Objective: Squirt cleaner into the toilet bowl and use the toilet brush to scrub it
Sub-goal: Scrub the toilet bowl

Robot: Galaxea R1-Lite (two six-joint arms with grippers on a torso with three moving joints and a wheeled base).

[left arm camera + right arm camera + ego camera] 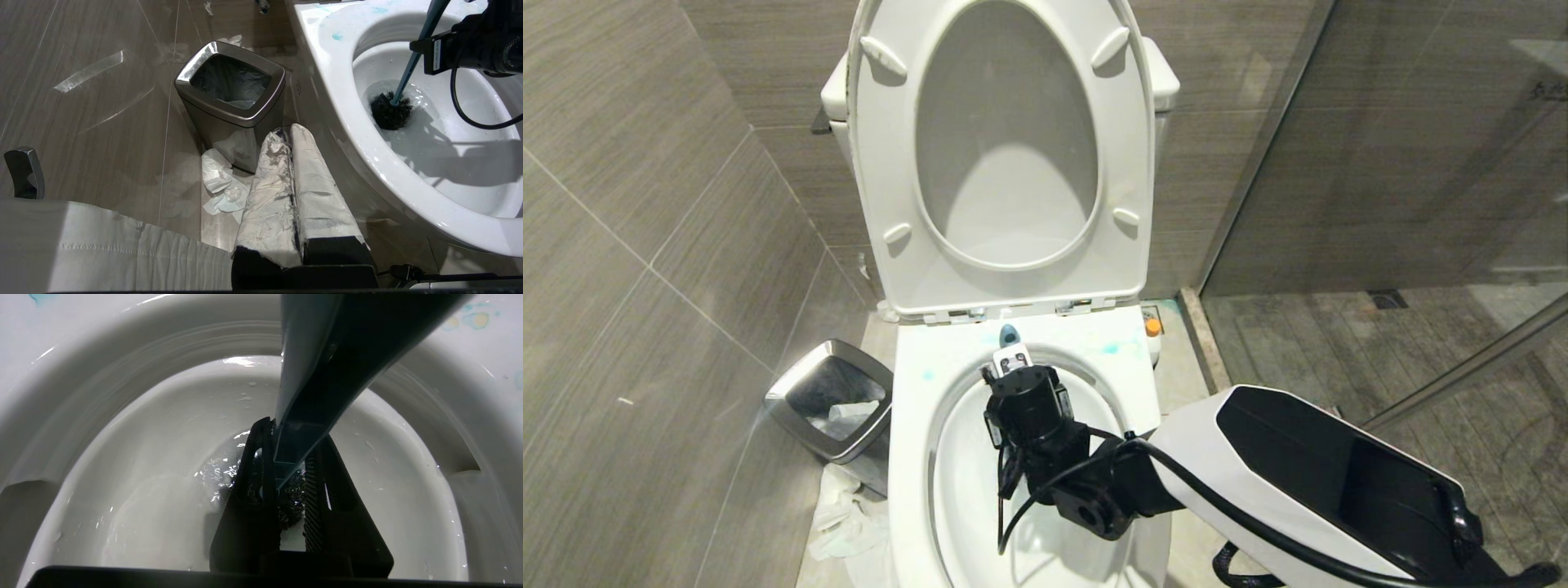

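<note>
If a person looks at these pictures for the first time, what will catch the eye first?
The right gripper reaches down into the white toilet bowl, shut on the slate-blue toilet brush, whose black head sits in the water. Behind it the seat and lid stand raised. A steel bin stands left of the bowl.

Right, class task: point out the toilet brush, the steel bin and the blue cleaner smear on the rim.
toilet brush (389,115): left wrist view, on the black bristle head.
steel bin (267,109): left wrist view, on its shiny rim.
cleaner smear (337,36): left wrist view, on the blue blot.
</note>
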